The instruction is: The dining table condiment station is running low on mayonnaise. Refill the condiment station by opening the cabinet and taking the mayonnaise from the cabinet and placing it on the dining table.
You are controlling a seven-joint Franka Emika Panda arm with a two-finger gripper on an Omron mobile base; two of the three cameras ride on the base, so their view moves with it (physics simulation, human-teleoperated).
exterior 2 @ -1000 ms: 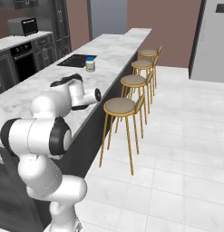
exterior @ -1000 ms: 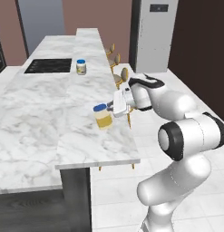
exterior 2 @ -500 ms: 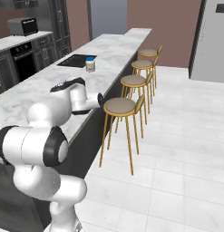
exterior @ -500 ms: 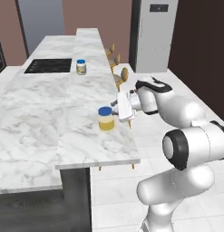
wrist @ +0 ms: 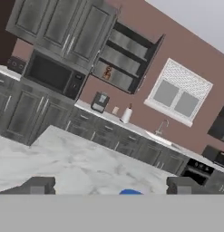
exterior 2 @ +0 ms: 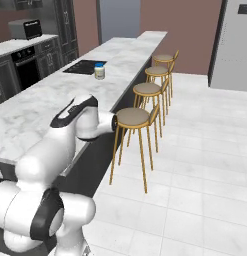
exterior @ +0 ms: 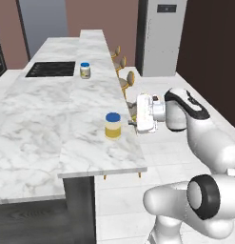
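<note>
**Mayonnaise jar upright on the dining table, released**

Mayonnaise jar (exterior: 112,126) standing on the dining table (exterior: 38,128), near the stool-side edge and well short of the near end. Upright on its base, blue screw lid on top, pale creamy contents below. Long axis vertical, clearly longer than wide, close to round in plan, so no preferred facing. In the hand view, just the blue lid (wrist: 130,192) peeking up between the two fingertips.

Gripper (exterior: 134,117) just beside the jar on the stool side, jaws spread wide and level with it, apart from the jar walls as far as can be judged; nothing pinched.

Handling, as a judgement: rigid and probably glassy or hard plastic, smooth-sided, so likely slippery under a light pinch; moderately heavy for its size if full. Best taken across the body below the lid, from the side, fingers on opposite walls. Flat-based, hence stable, unlikely to tip from a small nudge.

A second, greyer blue-lidded jar (exterior: 85,70) well apart, farther along beside the dark cooktop (exterior: 51,69).
</note>
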